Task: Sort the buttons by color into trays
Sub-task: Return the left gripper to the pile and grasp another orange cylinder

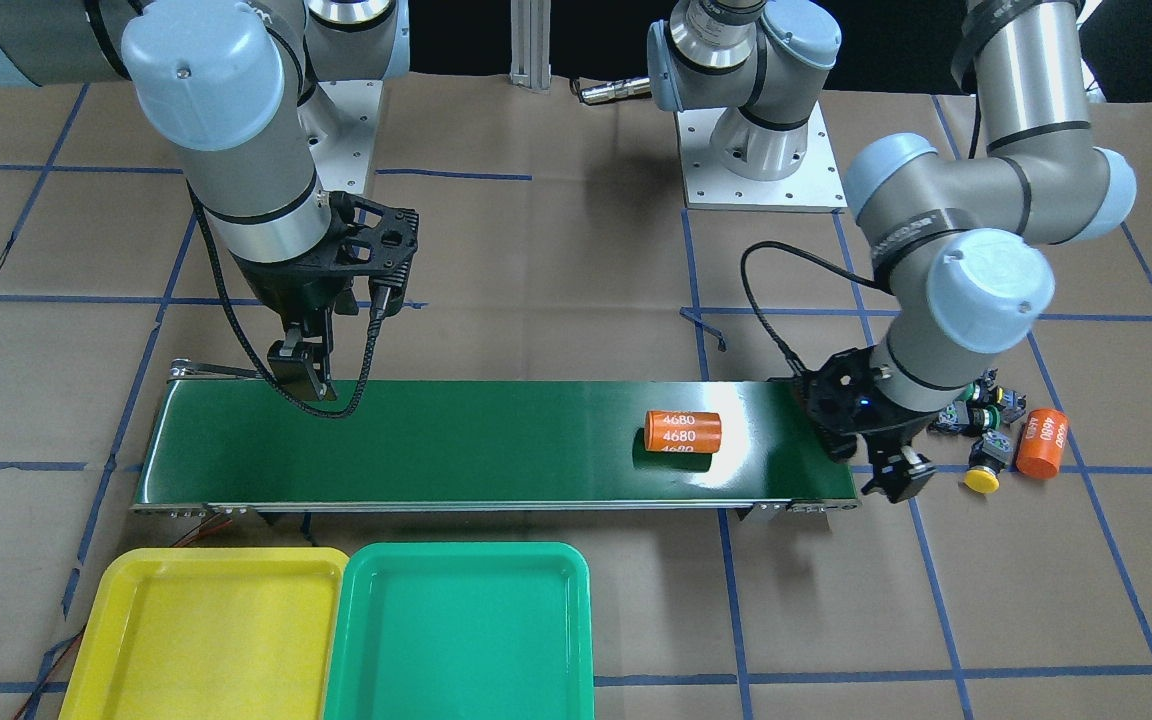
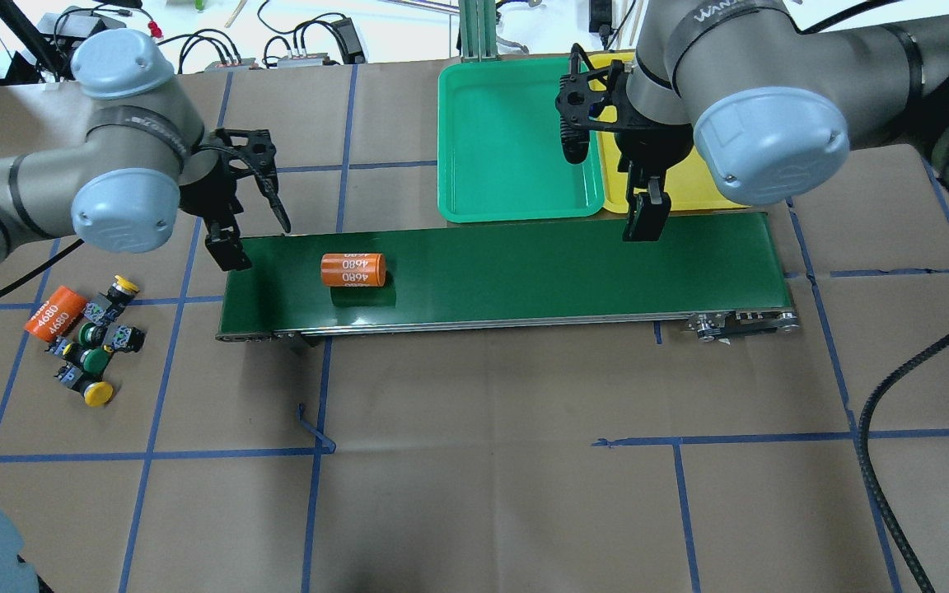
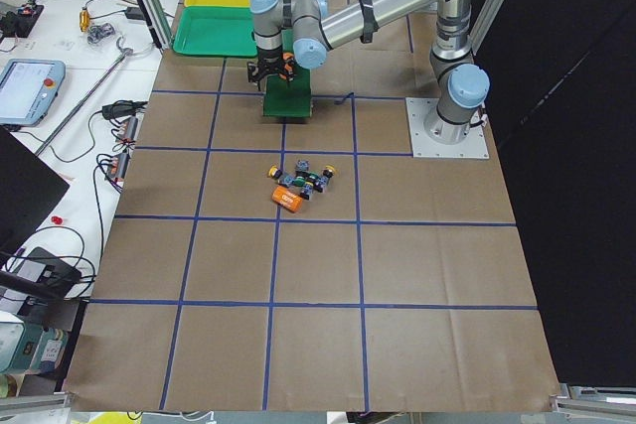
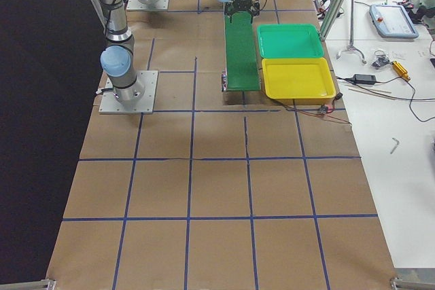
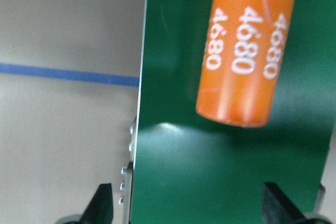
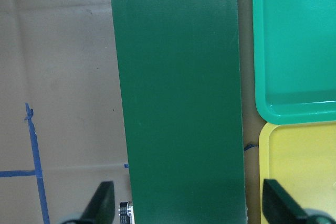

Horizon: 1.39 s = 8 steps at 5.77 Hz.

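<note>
— On the bench [image 2: 483,494], where are the buttons [image 2: 95,350] lying?
— Clustered beside an orange cylinder [image 2: 54,313], off the end of the conveyor belt [image 2: 524,272], well apart from the yellow tray [image 1: 206,630] and green tray [image 1: 461,630].
— And the hands?
— The left hand [image 5: 190,205] and right hand [image 6: 189,205] are hovering toward opposite ends of the belt, fingers spread.

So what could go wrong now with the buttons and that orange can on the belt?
1. The orange can lies on its side on the belt; it isn't a button, yet it might ride or roll toward the open right gripper and get sorted by mistake.
2. The buttons sit huddled together beside a second orange can, so the open left gripper could nudge neighbours or pinch two at once.
</note>
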Motion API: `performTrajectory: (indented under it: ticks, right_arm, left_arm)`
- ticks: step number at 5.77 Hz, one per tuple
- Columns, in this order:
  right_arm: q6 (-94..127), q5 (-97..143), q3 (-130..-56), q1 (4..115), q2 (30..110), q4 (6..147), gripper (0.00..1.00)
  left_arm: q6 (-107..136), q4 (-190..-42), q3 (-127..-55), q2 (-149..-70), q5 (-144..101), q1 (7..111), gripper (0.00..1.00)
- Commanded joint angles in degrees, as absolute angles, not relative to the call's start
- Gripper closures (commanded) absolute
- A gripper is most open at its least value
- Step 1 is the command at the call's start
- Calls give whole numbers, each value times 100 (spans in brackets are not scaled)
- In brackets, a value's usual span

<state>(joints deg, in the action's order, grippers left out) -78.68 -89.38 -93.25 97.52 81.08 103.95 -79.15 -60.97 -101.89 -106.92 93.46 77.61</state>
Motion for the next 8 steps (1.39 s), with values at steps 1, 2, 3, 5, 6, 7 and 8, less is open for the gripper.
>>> performTrajectory:
  ticks: [1, 2, 3, 5, 6, 7, 8]
  right_arm:
    - [-7805, -8930, -9325, 9756, 8112, 10389, 0]
    - [-7805, -8930, -9325, 9756, 8112, 10389, 0]
    - [-7805, -8930, -9325, 9756, 8112, 10389, 0]
    - [-7805, -8930, -9334, 9765, 8112, 10380, 0]
    - [-7796, -8930, -9334, 9765, 8112, 10380, 0]
    - [-7805, -8930, -9325, 9773, 8112, 10380, 0]
    - [-7796, -8930, -9334, 9773, 8112, 10380, 0]
  left_arm:
    - [-7691, -6082, -10213, -10714, 9255, 6676, 2]
    - [-7699, -6091, -10195, -10870, 8524, 5792, 2]
    - [-7586, -6082, -10013, -11185, 8464, 5409, 2]
    - [-7233, -6082, -9399, -11748, 8525, 5037, 2]
    - [-7216, -6073, -9491, -11916, 8534, 4793, 2]
    - [-7155, -6082, -9518, -11979, 8552, 4755, 2]
    - [-7154, -6099, -9553, -12023, 8560, 4737, 6]
